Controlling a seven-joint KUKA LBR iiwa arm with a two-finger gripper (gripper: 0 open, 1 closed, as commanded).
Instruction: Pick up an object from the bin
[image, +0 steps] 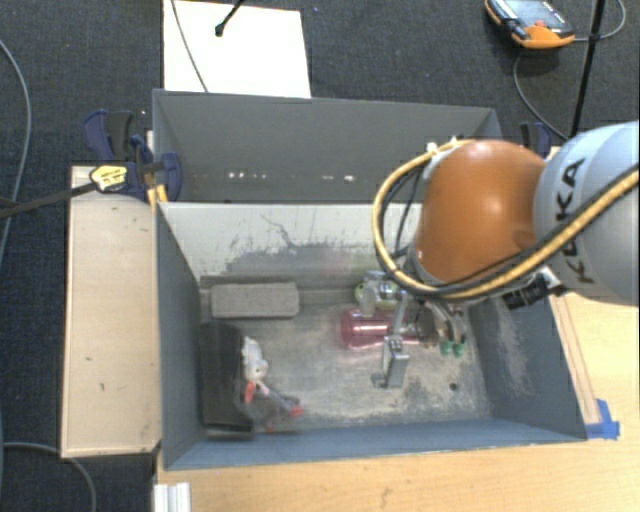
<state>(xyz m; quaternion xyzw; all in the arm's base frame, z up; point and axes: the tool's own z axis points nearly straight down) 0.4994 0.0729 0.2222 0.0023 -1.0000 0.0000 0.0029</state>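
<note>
In the near left corner of the grey bin lies a black flat thing with a small white and red toy beside it. To the right, the gripper hangs low over the floor; if it is open or closed, I cannot tell. Just beyond it, touching or almost, lies a pink rounded object, the likely target. Farther left is a grey block. The step looks like positioning. The next move calls for centring on the pink object, then closing.

Silver-grey arm with black lettering, rounded orange cover ringed by yellow and black cables — metal gripper.
</note>
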